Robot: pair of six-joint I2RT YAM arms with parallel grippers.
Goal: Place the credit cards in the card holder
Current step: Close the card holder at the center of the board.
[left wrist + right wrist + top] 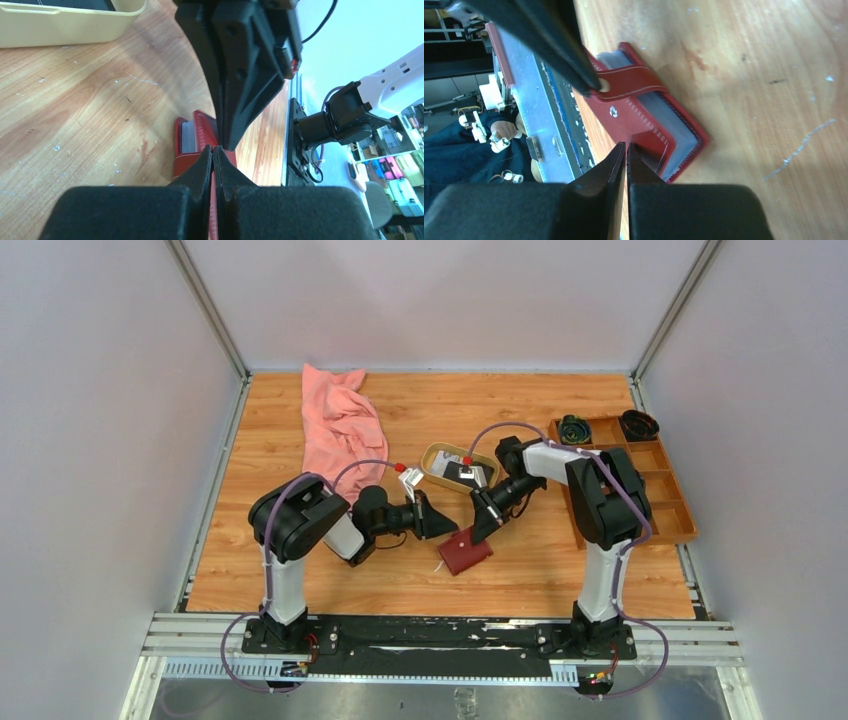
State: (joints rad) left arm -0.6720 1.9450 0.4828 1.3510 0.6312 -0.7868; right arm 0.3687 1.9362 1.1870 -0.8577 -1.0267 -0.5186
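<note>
The dark red card holder [466, 554] lies on the wooden table between my two arms, folded closed, with grey pockets showing [674, 135]. My left gripper [447, 527] is shut on its red strap, which shows as a red strip between the fingers [213, 148]. From the right, my right gripper [483, 532] has its jaws shut, with the tips at the face of the cover that carries the snap stud [625, 145]. The credit cards [468, 473], black and pale, lie in the oval tan dish [432, 455] just behind.
A pink cloth [338, 430] is crumpled at the back left. A brown wooden compartment tray [660, 510] stands along the right side with two dark round items in its far cells. The metal rail runs along the near edge.
</note>
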